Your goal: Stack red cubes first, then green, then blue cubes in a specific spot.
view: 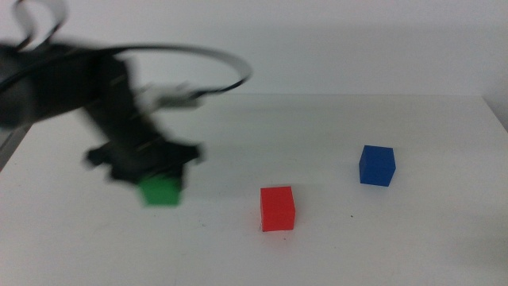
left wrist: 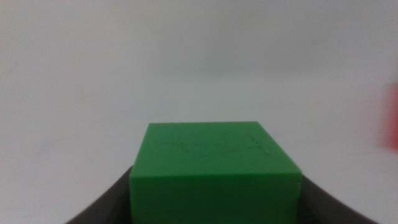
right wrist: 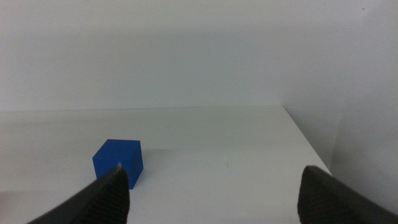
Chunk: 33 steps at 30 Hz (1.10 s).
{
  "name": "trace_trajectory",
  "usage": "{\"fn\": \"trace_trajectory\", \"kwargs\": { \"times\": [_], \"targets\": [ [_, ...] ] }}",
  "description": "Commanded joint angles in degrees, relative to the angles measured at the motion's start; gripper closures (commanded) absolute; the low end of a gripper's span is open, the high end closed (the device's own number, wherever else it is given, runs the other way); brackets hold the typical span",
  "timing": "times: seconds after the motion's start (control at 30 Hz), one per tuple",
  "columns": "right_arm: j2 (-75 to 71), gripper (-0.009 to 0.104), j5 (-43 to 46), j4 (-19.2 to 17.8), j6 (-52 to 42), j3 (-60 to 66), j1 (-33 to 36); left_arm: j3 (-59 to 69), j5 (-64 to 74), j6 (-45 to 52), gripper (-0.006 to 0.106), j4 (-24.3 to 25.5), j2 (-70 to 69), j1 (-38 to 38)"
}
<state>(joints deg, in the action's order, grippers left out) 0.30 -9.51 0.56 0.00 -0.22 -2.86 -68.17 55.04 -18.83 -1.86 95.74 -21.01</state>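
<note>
My left gripper [view: 161, 189] is shut on the green cube [view: 162, 191] and holds it just above the table, left of the red cube [view: 278, 208]. In the left wrist view the green cube [left wrist: 214, 174] fills the space between the dark jaws, and a red blur [left wrist: 390, 118] shows at the picture's edge. The red cube sits on the white tabletop near the middle front. The blue cube [view: 376, 165] sits to its right and farther back. My right gripper [right wrist: 211, 193] is open, out of the middle view, with the blue cube [right wrist: 118, 162] beyond one jaw.
The white table [view: 429, 238] ends at a far edge [view: 357, 95] against a pale wall. The table's right edge [right wrist: 311, 143] shows in the right wrist view. A dark cable [view: 230, 67] loops over the left arm.
</note>
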Motion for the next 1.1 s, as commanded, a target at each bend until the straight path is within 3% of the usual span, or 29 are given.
{"fn": "trace_trajectory", "kwargs": {
  "times": [0.0,0.2,0.53,1.07],
  "targets": [
    [-0.30,0.007,0.50,-0.10,-0.40,0.22,0.05,-9.12,6.93,-11.10,0.102,5.60,1.46,-7.55],
    [-0.30,0.007,0.50,-0.10,-0.40,0.22,0.05,-27.69,14.92,-29.67,0.102,9.22,12.03,-21.01],
    [-0.30,0.007,0.50,-0.10,-0.40,0.22,0.05,-40.01,14.92,-30.00,0.102,7.03,24.52,-22.90],
    [-0.30,0.007,0.50,-0.10,-0.40,0.22,0.05,-36.46,14.92,-28.09,0.096,5.47,23.63,-22.90]
  ]
}}
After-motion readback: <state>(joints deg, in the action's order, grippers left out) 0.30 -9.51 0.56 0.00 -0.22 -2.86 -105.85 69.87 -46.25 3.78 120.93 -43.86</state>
